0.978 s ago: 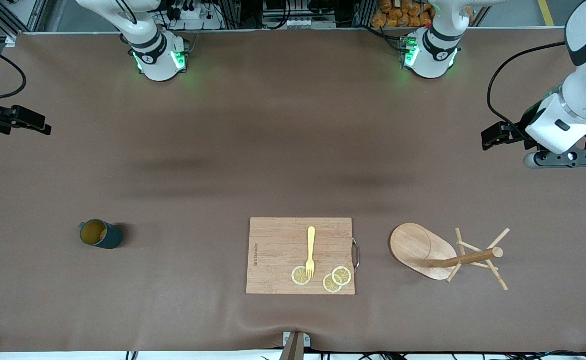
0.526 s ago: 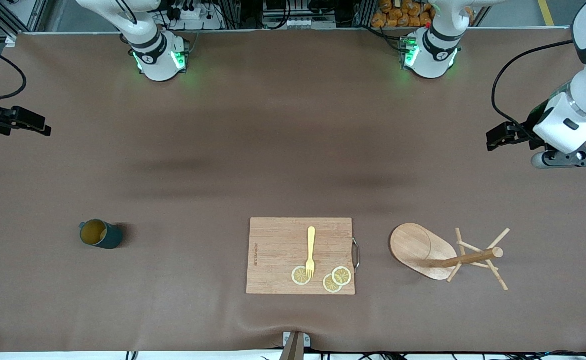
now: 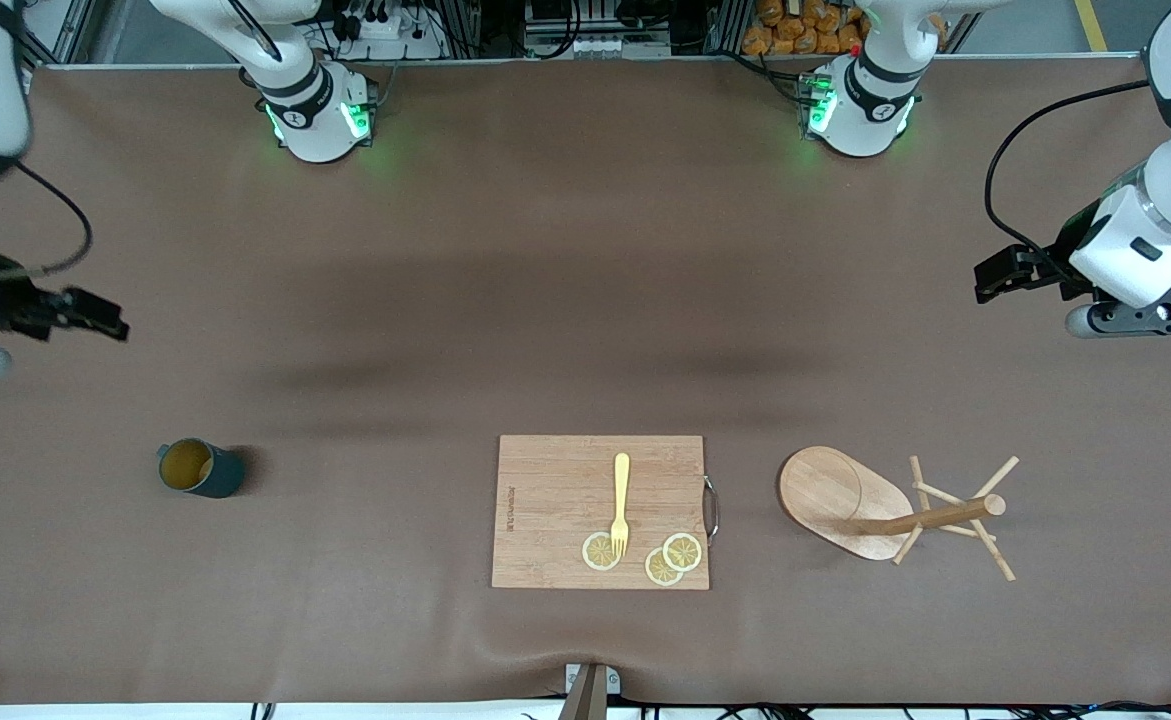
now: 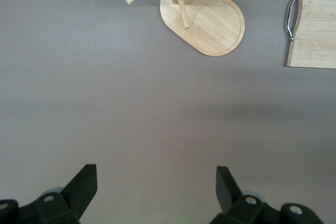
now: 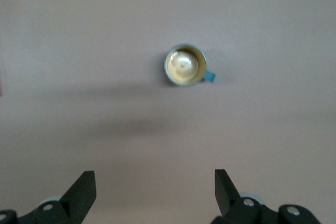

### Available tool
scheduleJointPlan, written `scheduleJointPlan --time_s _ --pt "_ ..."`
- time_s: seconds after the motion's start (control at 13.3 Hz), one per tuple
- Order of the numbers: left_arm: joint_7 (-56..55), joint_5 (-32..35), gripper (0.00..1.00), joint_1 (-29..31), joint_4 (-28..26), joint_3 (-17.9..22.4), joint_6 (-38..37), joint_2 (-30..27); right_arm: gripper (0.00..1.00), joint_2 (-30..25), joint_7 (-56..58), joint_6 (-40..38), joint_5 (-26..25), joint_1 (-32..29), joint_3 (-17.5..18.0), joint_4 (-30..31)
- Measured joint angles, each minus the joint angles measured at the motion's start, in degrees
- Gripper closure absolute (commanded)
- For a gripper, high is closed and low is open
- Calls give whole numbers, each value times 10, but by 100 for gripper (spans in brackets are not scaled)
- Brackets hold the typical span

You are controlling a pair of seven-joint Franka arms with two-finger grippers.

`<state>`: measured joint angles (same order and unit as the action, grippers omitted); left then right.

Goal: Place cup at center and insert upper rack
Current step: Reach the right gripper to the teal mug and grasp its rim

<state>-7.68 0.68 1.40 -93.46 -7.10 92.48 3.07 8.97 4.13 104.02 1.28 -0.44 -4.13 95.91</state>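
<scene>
Since a moment ago the right gripper has swung in from the table's edge and now hangs over bare mat at the right arm's end, its fingers spread wide with nothing between them. Its wrist view looks straight down on the cup, which stands upright on the mat, mouth up, yellowish inside showing, with the gripper not touching it. That dark teal cup sits well apart from the wooden cutting board, toward the right arm's end of the table.

At the left arm's end the left gripper has barely shifted; it hangs over open mat, jaws wide apart and holding nothing. The upper rack stands upright, oval base flat on the mat and pole pointing up, thin pegs splayed out. It rests near the board's metal handle, not touching it.

On the board a yellow fork lies with its tines over one of three lemon slices.
</scene>
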Motion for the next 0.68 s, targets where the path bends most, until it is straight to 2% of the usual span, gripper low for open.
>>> scheduleJointPlan --time_s 0.3,0.68 --pt "0 0 0 0 0 0 0 1 0 97 0 117 0 8 0 1" --pt "0 0 0 0 1 0 0 1 0 158 9 185 0 12 0 0"
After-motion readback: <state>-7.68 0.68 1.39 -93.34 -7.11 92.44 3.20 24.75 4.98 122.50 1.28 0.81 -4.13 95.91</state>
